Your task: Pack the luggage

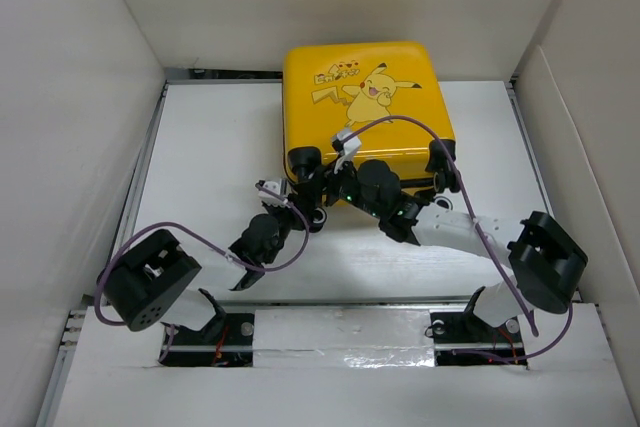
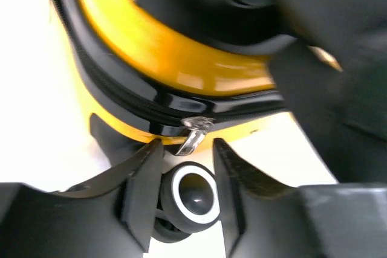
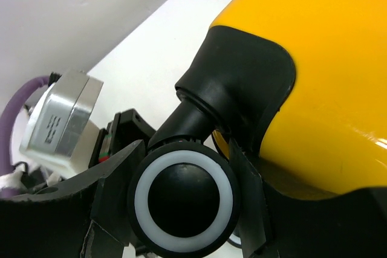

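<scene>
Luggage (image 1: 365,107) | left gripper (image 2: 187,164) released, fingers straddling zipper pull (image 2: 195,132), wheel (image 2: 192,194) beyond | right gripper (image 3: 181,176) flanks caster (image 3: 181,200), grasp unclear | case shut, flat, far-centre on table (image 1: 210,147) | likely zipper step | next: pinch pull squarely

Bright, even light — wrist views soft-focused, glare streaking the luggage (image 2: 181,67).
</scene>
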Available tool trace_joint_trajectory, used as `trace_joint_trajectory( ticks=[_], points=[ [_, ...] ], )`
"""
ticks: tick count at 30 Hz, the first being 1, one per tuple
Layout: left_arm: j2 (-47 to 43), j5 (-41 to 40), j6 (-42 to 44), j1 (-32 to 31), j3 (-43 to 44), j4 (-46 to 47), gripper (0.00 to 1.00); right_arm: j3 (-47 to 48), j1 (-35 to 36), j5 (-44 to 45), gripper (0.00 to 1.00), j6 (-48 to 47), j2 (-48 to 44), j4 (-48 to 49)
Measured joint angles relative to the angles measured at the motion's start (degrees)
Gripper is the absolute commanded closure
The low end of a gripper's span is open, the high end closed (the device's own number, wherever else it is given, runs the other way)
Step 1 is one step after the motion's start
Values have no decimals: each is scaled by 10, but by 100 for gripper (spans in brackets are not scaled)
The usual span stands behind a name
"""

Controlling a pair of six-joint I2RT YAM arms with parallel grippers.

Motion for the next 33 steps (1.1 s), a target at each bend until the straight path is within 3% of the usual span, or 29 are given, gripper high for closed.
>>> trace_joint_trajectory(
  ticks=[9, 25, 33],
  points=[
    [24, -21, -31, 5, 1, 8, 67, 1, 0, -6, 100, -16, -2, -13],
    [16, -31, -21, 1, 34, -65, 99, 5, 4, 10, 100, -18, 7, -3],
    [-29, -4, 8, 9, 24, -92, 100, 4, 7, 9, 100, -16, 2, -4]
  ],
)
